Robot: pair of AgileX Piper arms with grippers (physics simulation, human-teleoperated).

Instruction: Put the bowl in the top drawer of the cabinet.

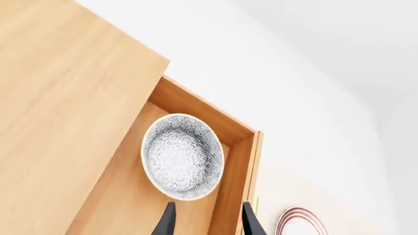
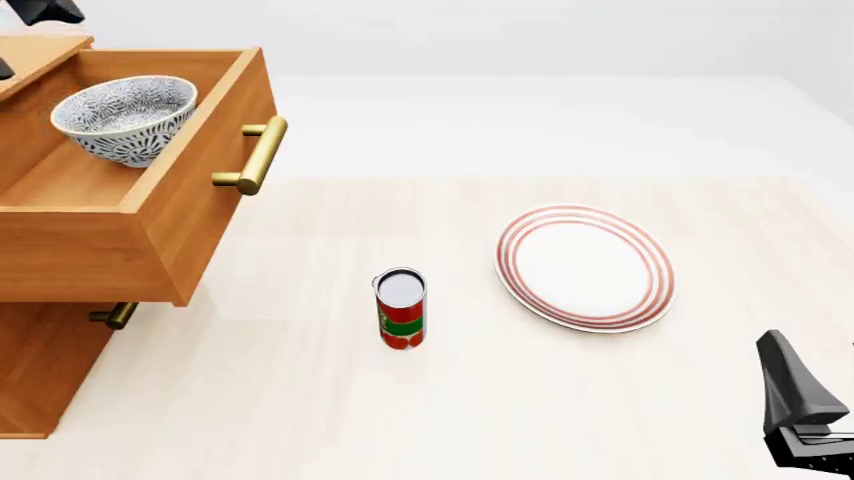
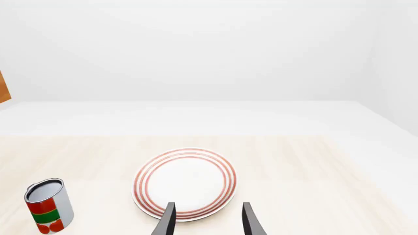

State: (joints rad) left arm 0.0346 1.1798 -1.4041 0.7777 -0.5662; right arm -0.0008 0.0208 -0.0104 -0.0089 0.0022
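The bowl [image 2: 124, 118] sat inside the top drawer [image 2: 147, 225] of the cabinet [image 2: 40, 370], resting on the drawer floor toward the back, with the drawer pulled well out so that its brass bar handle [image 2: 258, 155] stood clear over the table [image 2: 441, 400]. That placement read as the goal already met, since the bowl stood upright on its base and nothing gripped it. In the left wrist view the left gripper [image 1: 207, 220] hung above the drawer with its two dark fingers spread apart and nothing between them, looking straight down on the bowl [image 1: 183, 156] and the drawer's side wall [image 1: 236, 181]; it was probably held there because it had no further use for a grasp. The right gripper [image 3: 207, 219] was likewise spread and empty, parked low near the table's near edge and facing the red-ringed plate [image 3: 185, 183], with the soup can [image 3: 46, 204] off to one side; it looked idle, kept well apart from the cabinet so as not to crowd the other arm. In the front view the plate [image 2: 585, 267] and can [image 2: 400, 308] stood untouched on the table, well apart from the drawer. The lower drawer's handle [image 2: 114, 316] showed that drawer shut.
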